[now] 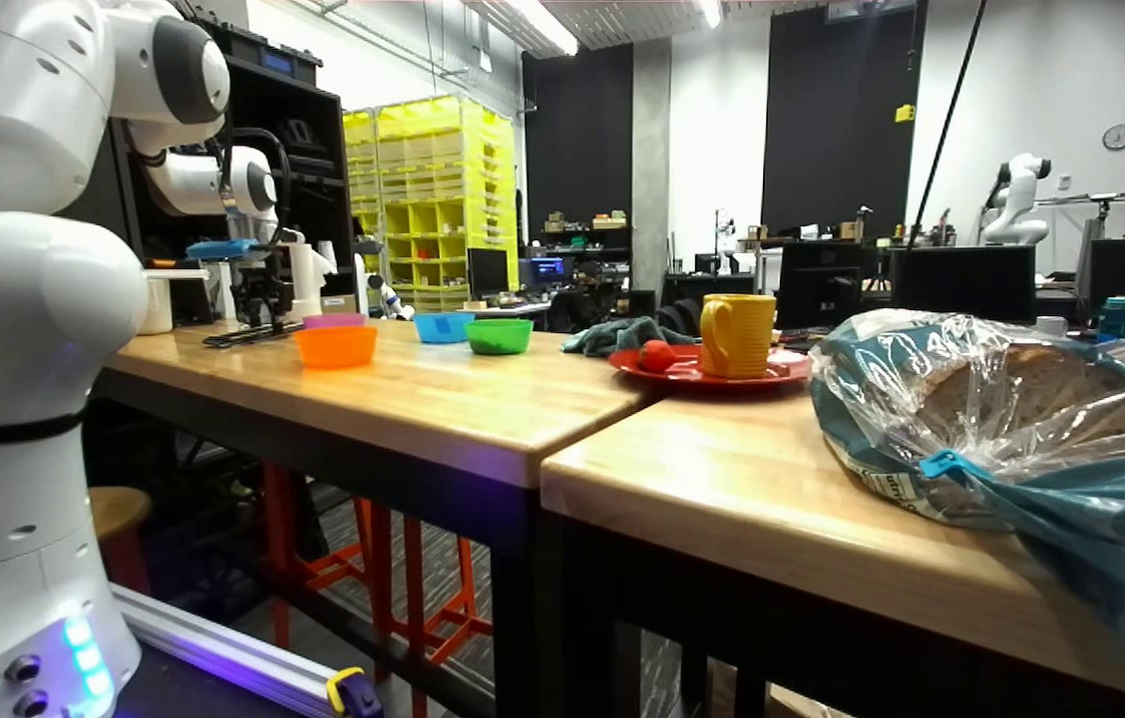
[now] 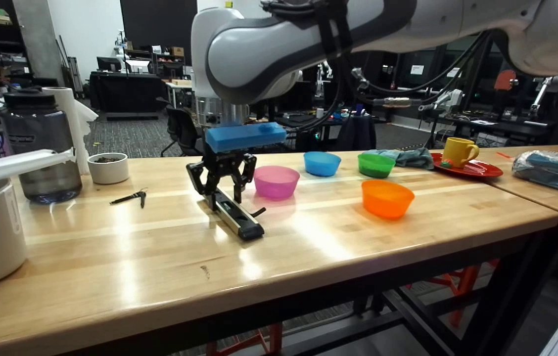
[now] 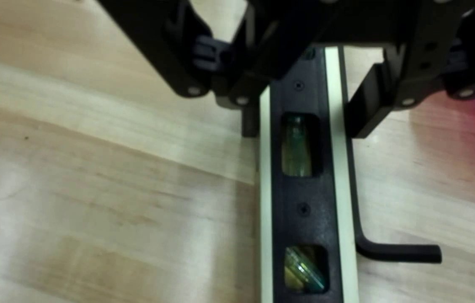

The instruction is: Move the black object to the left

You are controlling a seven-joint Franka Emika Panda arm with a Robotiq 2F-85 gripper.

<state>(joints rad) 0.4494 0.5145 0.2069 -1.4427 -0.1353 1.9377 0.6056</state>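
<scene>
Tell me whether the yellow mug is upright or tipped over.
Upright: in both exterior views the yellow mug rests on the red plate, its rim on top and handle at its side.

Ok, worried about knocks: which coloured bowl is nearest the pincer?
The pink bowl, just beside the pincer; the blue bowl, green bowl and orange bowl stand farther off.

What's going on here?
A robot arm is handling a black spirit level at a wooden table: its gripper seems closed on it, a finger at each long side. A bent black bar runs along the side facing the pink bowl. The aim is moving the level left; whether it is off the table, I can't tell.
</scene>
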